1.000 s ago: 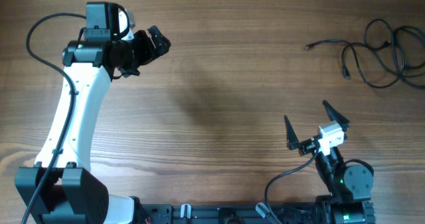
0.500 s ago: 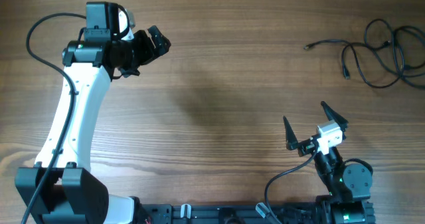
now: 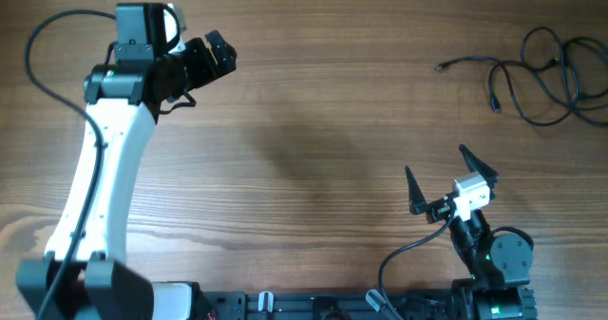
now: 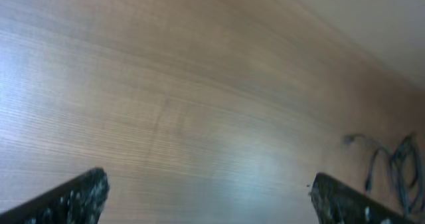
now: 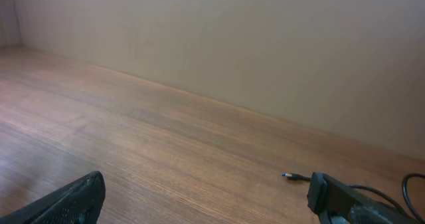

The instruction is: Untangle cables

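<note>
The cables (image 3: 556,73) are thin black cords lying in a loose tangle at the table's far right, with two plug ends reaching left. They also show far off in the left wrist view (image 4: 392,167), and one plug end shows in the right wrist view (image 5: 292,177). My left gripper (image 3: 217,54) is open and empty at the far left, well away from the cables. My right gripper (image 3: 442,176) is open and empty near the front edge, below and left of the cables.
The wooden table (image 3: 313,121) stretches between the two arms. A pale wall (image 5: 265,44) rises behind the table's far edge. The arm bases and black rail (image 3: 380,306) sit along the front edge.
My left arm has shifted slightly left and up, its gripper moving with it. The right arm and the cables have not moved.
</note>
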Controlling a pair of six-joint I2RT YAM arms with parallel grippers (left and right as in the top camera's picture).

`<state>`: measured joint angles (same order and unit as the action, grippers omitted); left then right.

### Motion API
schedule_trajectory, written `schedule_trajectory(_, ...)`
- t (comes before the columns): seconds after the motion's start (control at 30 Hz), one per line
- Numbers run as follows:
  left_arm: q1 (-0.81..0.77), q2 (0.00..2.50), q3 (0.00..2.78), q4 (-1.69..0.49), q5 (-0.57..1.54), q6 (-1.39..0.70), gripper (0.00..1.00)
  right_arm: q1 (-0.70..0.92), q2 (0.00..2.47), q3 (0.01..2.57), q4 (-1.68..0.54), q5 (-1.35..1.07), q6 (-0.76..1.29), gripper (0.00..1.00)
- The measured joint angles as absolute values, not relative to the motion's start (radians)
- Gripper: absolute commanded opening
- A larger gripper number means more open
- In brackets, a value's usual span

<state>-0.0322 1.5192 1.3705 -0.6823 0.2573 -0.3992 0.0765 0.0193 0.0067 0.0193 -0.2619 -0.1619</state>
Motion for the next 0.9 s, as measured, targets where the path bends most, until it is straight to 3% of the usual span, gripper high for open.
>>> schedule_trajectory(0.43,-0.032,0.690,0.538,-0.032,0.252,-0.211,1.00,0.076,0.012,0.007,0.019,-0.262,-0.162,1.00)
schedule_trajectory(0.67,-0.002,0.297,0.222,0.004,0.251,-0.116,1.00,0.076,0.012,0.007,0.019,-0.262,-0.162,1.00)
schedule_trajectory(0.9,-0.002,0.093,0.066,0.004,0.236,-0.105,1.00,0.076,0.012,0.007,0.018,-0.262,-0.162,1.00)
